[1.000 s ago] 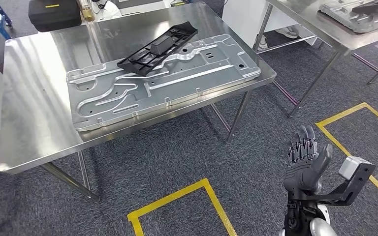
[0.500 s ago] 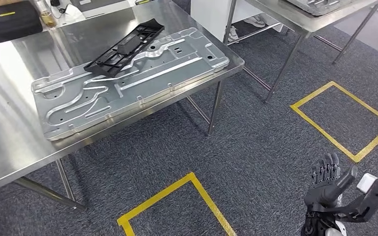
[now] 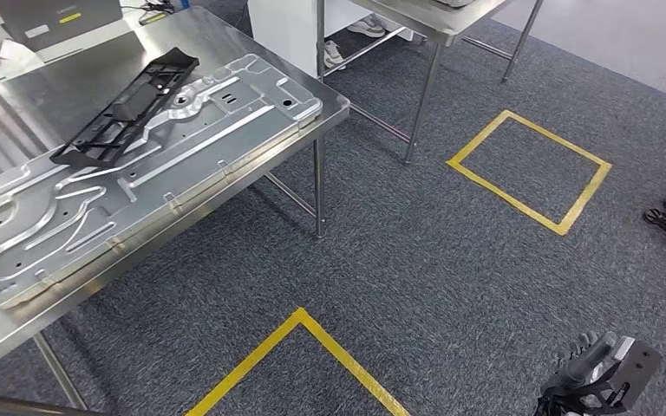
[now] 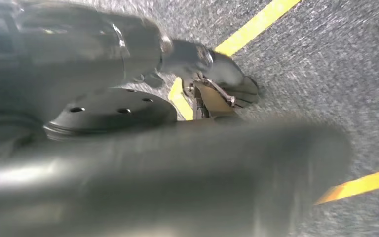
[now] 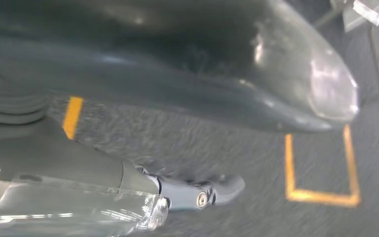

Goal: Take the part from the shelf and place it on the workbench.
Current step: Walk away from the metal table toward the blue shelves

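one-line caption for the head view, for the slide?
Head view: black plastic part lying on a stamped metal panel on the steel workbench; right hand low over taped carpet.

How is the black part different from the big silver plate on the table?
The black part is dark, narrow and ribbed like a lattice; the silver plate is shiny, much wider and stamped with curved grooves. The black part lies on top, the silver plate sits under it on the workbench. Both are long, flat and untouched by any hand.
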Controlling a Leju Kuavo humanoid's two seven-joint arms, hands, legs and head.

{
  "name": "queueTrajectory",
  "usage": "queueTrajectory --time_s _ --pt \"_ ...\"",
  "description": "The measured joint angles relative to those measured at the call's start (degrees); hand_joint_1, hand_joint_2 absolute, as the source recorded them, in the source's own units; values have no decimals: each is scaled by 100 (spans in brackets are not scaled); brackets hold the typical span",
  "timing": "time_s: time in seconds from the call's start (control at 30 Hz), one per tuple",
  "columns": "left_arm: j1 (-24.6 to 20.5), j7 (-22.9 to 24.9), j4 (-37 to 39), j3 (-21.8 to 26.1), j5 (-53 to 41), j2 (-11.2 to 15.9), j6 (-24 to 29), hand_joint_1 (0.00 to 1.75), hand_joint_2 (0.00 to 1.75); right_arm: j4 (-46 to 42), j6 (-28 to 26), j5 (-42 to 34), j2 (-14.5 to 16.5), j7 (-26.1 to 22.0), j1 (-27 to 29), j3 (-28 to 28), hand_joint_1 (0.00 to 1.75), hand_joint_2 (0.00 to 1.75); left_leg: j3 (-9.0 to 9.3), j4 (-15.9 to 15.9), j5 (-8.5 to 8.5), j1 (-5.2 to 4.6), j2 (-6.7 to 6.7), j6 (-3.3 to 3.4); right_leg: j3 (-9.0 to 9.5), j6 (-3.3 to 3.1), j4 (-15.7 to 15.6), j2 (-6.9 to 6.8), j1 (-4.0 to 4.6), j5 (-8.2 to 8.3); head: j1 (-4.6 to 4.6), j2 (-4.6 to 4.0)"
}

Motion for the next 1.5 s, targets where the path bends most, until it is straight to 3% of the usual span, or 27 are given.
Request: queueTrajectory --time_s 0.03,0.07,0.13,0.2,0.27,0.3,0.37,0.43,0.47,0.53,0.57,0.63,0.7,0.77,0.8,0.87,0.93,1.0,1.07,1.1,1.13,1.2,1.27,1.3,1.33,1.43,1.5 --pt "-3 -1 -1 0 3 1 -1 0 0 151 30 -25 18 -21 -23 -30 0 0 27 -39 -3 -3 98 1 -24 35 -4 99 -22 10 -7 0" --pt "-6 -2 -1 0 5 4 1 0 0 289 55 -41 38 -45 -38 -58 0 0 52 -73 5 -2 193 17 -44 71 14 94 -26 3 -9 0" --pt "-6 -5 -2 0 15 8 3 0 0 530 97 -59 58 -99 -105 -119 0 0 112 -144 16 23 418 52 -187 147 271 -193 -15 -155 42 0" --pt "4 -5 -1 0 34 10 -1 0 0 723 112 -63 75 -129 -200 -159 0 0 143 -160 -7 23 654 64 -534 235 918 -585 -37 -476 111 0" --pt "9 -5 1 0 54 15 -10 0 0 914 64 -56 97 -122 -241 -187 0 0 163 -157 -45 28 867 49 -822 309 1450 -720 -98 -631 131 0" --pt "7 -7 1 0 64 20 -15 0 0 1010 21 -52 103 -94 -247 -202 0 0 178 -156 -65 34 955 32 -827 336 1452 -749 -129 -554 141 0" --pt "1 -13 0 0 88 21 -31 0 0 1254 -84 -61 98 27 -316 -230 0 0 229 -156 -109 47 1103 -19 -531 364 862 -864 -167 -161 182 0" --pt "-12 -21 -1 0 104 18 -47 0 0 1606 -118 -93 80 135 -489 -242 0 0 279 -155 -156 37 1226 -86 -197 333 190 -1052 -137 96 225 0" --pt "-22 -23 -1 0 108 17 -52 0 0 1811 -106 -110 70 157 -575 -244 0 0 299 -156 -174 29 1274 -120 -117 292 24 -1107 -113 126 226 0" --pt "-39 -25 -2 0 113 13 -57 0 0 2174 -74 -127 55 159 -682 -248 0 0 338 -174 -193 27 1345 -185 -115 191 -5 -1045 -79 94 191 0" --pt "-45 -25 -3 0 117 10 -57 0 0 2316 -69 -131 46 159 -706 -252 0 0 359 -173 -218 40 1282 -224 -105 150 -18 -1005 -81 92 180 0" --pt "-47 -28 -5 0 121 7 -57 0 0 2536 -67 -133 33 160 -779 -263 0 0 289 39 -392 65 922 -269 -77 69 -58 -919 -92 108 145 0" --pt "-31 -27 -5 0 123 7 -59 0 0 2734 -42 -162 35 210 -897 -268 0 0 -46 719 -735 61 608 -253 -65 1 -73 -810 -83 112 64 0" --pt "-9 -20 -4 0 123 9 -58 0 0 2977 40 -250 50 336 -1028 -260 0 0 -443 1400 -926 31 616 -218 -60 -39 -65 -667 -47 98 -1 0" --pt "-2 -15 -4 0 123 11 -58 0 0 3147 106 -301 58 402 -1100 -252 0 0 -537 1478 -850 19 631 -198 -53 -49 -57 -583 -32 89 -15 0" --pt "0 -8 -3 0 121 15 -55 0 0 3571 237 -416 73 521 -1280 -236 0 0 -427 1012 -400 2 570 -145 -26 -52 -37 -408 -16 66 -22 0" --pt "0 -7 -2 0 117 22 -43 0 0 4029 314 -525 100 653 -1492 -218 0 0 -173 339 -27 18 237 -79 -25 -23 0 -245 -20 32 -21 0" --pt "-2 -7 -1 0 110 27 -20 0 0 4489 290 -593 138 824 -1695 -194 0 0 -51 52 15 24 45 -51 -74 39 31 -92 -51 23 -18 0" --pt "-8 -8 -2 0 106 28 7 0 0 4921 183 -622 172 1033 -1836 -153 0 0 -3 -23 -5 14 190 -27 -111 112 34 37 -86 32 -19 0" --pt "-9 -9 -2 0 107 29 21 0 0 5098 111 -625 191 1136 -1880 -127 0 0 32 -55 0 16 272 -5 -127 145 67 -24 -85 9 -5 0" --pt "-8 -9 -3 0 107 31 34 0 0 5251 40 -612 205 1233 -1930 -99 0 0 67 -87 2 22 375 22 -185 178 191 -165 -78 -63 24 0" --pt "2 -9 -2 0 107 32 61 0 0 5515 -104 -534 249 1498 -2049 -13 0 0 121 -118 -17 19 605 53 -491 241 777 -546 -67 -354 99 0" --pt "7 -5 -1 0 107 35 80 0 0 5724 -198 -436 314 1823 -2115 108 0 0 144 -118 -57 11 831 57 -871 289 1463 -710 -93 -598 140 0" --pt "5 -4 -1 0 107 38 85 0 0 5814 -222 -407 350 1940 -2111 168 0 0 158 -117 -78 10 923 48 -947 302 1595 -741 -110 -584 154 0" --pt "3 -3 -1 0 107 40 85 0 0 5889 -237 -391 377 2008 -2101 217 0 0 180 -117 -100 10 1000 34 -906 307 1503 -765 -124 -461 172 0" --pt "-13 -1 -1 0 107 37 85 0 0 6071 -259 -358 416 2051 -2109 338 0 0 263 -115 -177 0 1194 -38 -372 267 443 -1023 -101 67 225 0" --pt "-31 0 -2 0 106 36 85 0 0 6165 -263 -349 429 2059 -2133 403 0 0 297 -113 -217 -16 1283 -98 -194 186 90 -1152 -48 121 218 0"
